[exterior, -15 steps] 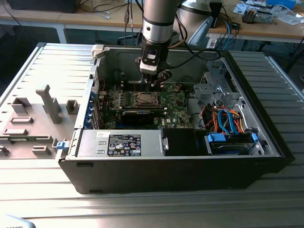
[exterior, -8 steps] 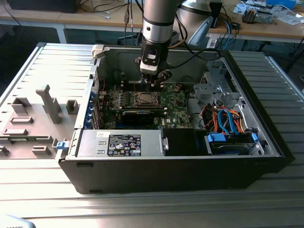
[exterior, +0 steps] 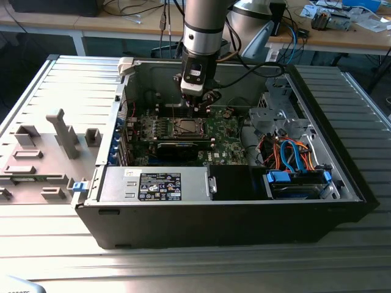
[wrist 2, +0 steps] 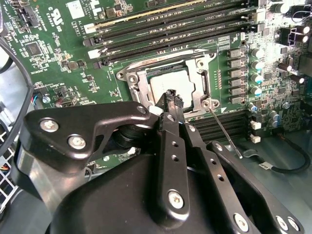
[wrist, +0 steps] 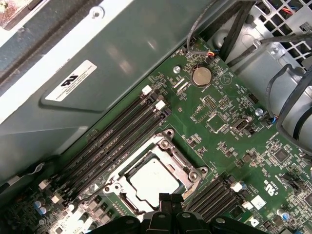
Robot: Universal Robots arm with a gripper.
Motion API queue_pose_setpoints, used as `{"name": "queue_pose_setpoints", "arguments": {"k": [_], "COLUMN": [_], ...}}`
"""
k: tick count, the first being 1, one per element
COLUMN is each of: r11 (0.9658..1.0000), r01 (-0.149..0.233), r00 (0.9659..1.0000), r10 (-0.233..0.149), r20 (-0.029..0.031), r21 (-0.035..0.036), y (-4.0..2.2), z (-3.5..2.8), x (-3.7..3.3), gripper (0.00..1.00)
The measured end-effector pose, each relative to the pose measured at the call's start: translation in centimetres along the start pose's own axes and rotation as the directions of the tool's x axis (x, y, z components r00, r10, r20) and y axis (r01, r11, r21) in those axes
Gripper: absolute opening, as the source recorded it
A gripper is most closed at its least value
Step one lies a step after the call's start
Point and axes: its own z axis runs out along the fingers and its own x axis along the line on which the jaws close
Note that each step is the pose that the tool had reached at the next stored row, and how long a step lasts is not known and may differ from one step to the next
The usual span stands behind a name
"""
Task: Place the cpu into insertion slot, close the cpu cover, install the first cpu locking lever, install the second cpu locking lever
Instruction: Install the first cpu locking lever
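Second wrist view gives me the gripper (wrist 2: 172,96) with its fingers pinched together on nothing, tips over one edge of the cover (wrist 2: 199,80); I can't tell whether they touch it. The cpu (wrist 2: 168,82) lies flat in the slot (exterior: 185,127), showing through the window of the lowered cover. One thin lever (wrist 2: 225,134) angles out free beside a socket corner. Exterior view has the arm (exterior: 204,30) reaching down into the open case (exterior: 183,223).
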Motion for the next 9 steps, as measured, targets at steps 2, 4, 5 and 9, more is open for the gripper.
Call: {"name": "queue_pose_setpoints", "arguments": {"k": [2, 4, 5, 9], "r11": [1.0, 1.0, 1.0, 0.9999], "r01": [0.002, 0.005, 0.006, 0.011], "r00": [1.0, 1.0, 1.0, 0.9999], "r10": [-0.002, -0.005, -0.006, -0.011], "r20": [0.0001, 0.0002, 0.0003, 0.0004], "r21": [0.0, 0.0, 0.0, 0.0], "y": [0.0, 0.0, 0.0, 0.0], "z": [0.0, 0.0, 0.0, 0.0], "x": [0.0, 0.0, 0.0, 0.0], "gripper": [0.11, 0.11, 0.11, 0.11]}}
